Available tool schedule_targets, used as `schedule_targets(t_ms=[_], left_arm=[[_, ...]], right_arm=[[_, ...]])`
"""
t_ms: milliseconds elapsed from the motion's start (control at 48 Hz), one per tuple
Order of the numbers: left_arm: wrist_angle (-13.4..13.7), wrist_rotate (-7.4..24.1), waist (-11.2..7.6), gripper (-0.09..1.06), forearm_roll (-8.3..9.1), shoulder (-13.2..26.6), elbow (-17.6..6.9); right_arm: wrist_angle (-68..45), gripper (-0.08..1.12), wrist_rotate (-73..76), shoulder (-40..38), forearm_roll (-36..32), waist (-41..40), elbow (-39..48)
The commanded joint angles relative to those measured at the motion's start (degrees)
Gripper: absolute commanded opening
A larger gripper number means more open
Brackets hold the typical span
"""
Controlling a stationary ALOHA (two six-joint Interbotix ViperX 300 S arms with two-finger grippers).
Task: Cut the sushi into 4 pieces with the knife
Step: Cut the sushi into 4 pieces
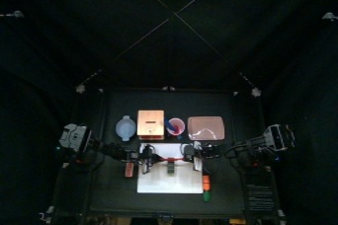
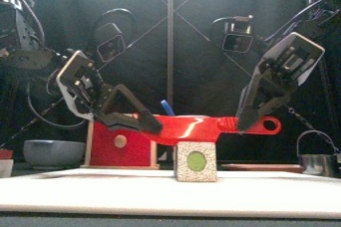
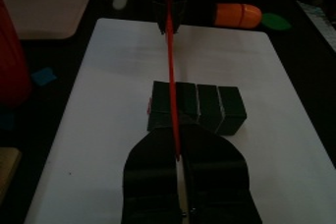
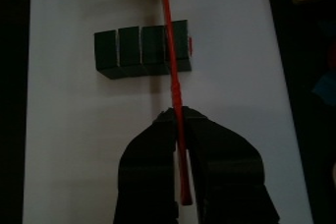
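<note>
Red knife (image 2: 200, 127) is held level, tip end clamped in left end effector (image 2: 131, 119), handle end clamped in right end effector (image 2: 249, 121) | sushi roll (image 2: 197, 161) is seen under it on white board (image 1: 158, 184), 6 o'clock of desk (image 1: 244, 111) | risk: unrestrained roll could be tipped or skidded if pressed unevenly.

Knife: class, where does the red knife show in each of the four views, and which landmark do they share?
Top view: knife, a short red bar over the white board.
Front view: level, mid-picture, over the sushi.
Left wrist view: a thin red line crossing the sushi.
Right wrist view: the same thin line across the sushi.
Landmark: the board beneath it.
</note>
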Motion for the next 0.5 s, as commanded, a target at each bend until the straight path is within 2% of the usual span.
schedule_targets(t_ms=[21, 229, 500], left_arm=[[1.6, 0.0, 0.18, 0.1, -0.18, 0.6, -1.0], [2.3, 0.2, 0.26, 0.1, -0.97, 1.6, -1.1], [2.4, 0.4, 2.11, 0.1, -2.55, 7.1, -2.5]], right_arm=[[-0.2, 0.02, 0.1, 0.6, 0.5, 0.3, -1.0], [-0.1, 0.02, 0.1, 1.9, 1.0, 1.1, -1.6], [-0.2, 0.02, 0.1, 8.8, 1.0, 0.4, -1.7]])
